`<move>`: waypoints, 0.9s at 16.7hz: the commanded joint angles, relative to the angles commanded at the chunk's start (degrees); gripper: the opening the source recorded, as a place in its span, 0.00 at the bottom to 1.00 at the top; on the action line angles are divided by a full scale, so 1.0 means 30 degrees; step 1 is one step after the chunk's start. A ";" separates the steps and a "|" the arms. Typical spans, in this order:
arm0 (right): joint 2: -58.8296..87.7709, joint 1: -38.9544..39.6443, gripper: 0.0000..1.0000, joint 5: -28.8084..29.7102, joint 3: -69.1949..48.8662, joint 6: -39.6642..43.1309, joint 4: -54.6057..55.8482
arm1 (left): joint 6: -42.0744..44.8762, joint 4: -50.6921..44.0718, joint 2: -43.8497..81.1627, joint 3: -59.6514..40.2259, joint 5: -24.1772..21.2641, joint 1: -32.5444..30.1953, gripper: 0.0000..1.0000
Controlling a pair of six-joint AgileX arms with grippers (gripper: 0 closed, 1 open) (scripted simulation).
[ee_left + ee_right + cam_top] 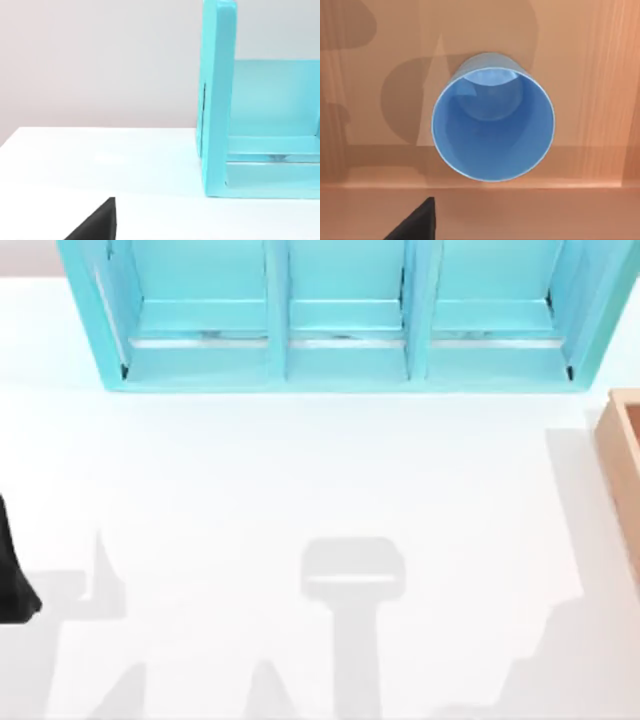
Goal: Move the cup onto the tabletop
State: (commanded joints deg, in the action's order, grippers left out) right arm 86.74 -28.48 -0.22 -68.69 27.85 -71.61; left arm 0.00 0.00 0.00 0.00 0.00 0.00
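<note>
The blue cup (492, 135) stands upright on the floor of the tan wooden box (365, 130). The right wrist view looks straight down into its open mouth. My right gripper hangs above the cup, and a black piece of it (415, 222) pokes in at the picture's edge, apart from the cup. The white tabletop (300, 490) spreads across the top view, and the box (625, 460) sits at its right edge. My left arm (12, 570) is parked at the table's left edge.
A turquoise shelf unit (340, 320) with three bays stands along the back of the table, and its end wall (217, 100) rises in the left wrist view. Arm shadows fall on the front of the table.
</note>
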 joint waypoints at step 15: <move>0.1506 0.0084 1.00 -0.0001 0.3962 -0.0098 0.5383 | 0.0000 0.0000 0.0000 0.0000 0.0000 0.0000 1.00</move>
State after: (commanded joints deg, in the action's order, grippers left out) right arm 91.26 -28.23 -0.22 -56.80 27.56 -55.46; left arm 0.00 0.00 0.00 0.00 0.00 0.00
